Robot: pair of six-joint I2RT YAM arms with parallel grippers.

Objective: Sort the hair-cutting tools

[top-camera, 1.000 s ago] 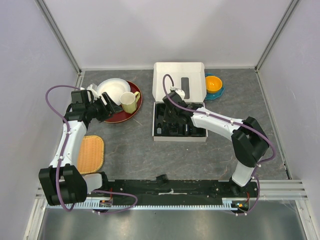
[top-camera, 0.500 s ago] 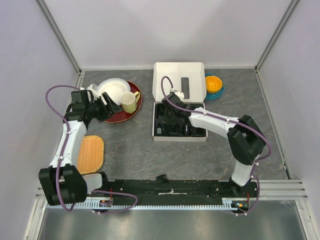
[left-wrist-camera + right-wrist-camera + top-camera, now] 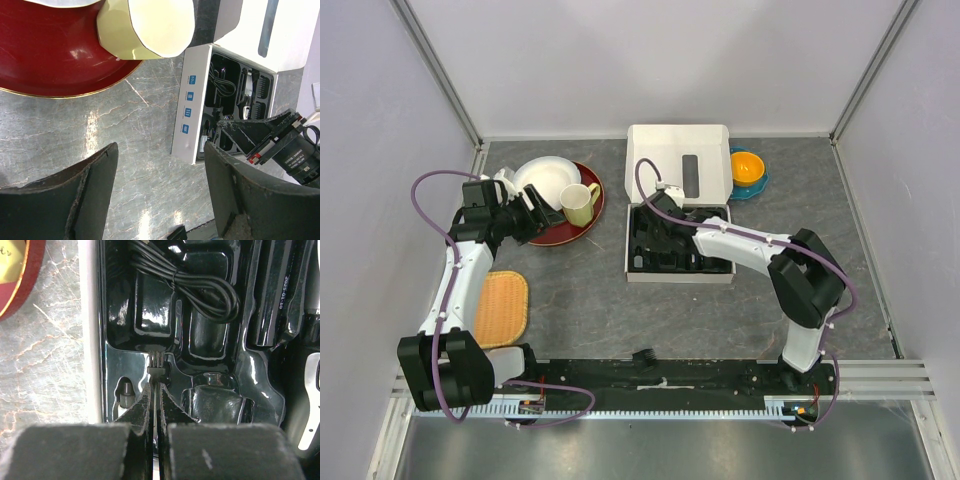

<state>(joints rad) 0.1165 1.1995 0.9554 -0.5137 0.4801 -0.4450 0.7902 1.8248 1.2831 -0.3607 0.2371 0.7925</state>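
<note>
Thin black brush point(image 3: 156, 360) stands in the black tray point(image 3: 210, 390) of the white box point(image 3: 678, 165), at the tray's left side close to the box's left wall. Its bristle head sticks out just beyond the fingertips of the right gripper point(image 3: 155, 392), which is shut just above the brush, not gripping it yet. Just past the bristles, deeper into the box, a coiled black cable point(image 3: 200, 285) lies in a recess. At the box's right side a long black body with a silver part, most likely the hair clipper point(image 3: 277, 295), lies lengthwise in its slot, though the wrist view is dark and glossy there. In the left wrist view ridged black pieces that seem to be comb attachments point(image 3: 259, 92) sit in the tray toward the box's lid end.

From above, the right gripper point(image 3: 655, 222) reaches into the box from its right.

The left gripper point(image 3: 160, 185) hovers over a red plate to the left of the box, jaws spread wide and holding nothing. Between it and the box a yellow cup point(image 3: 578, 203) rests on the same plate point(image 3: 582, 232). To the right of the box's lid stands an orange bowl point(image 3: 747, 165).
</note>
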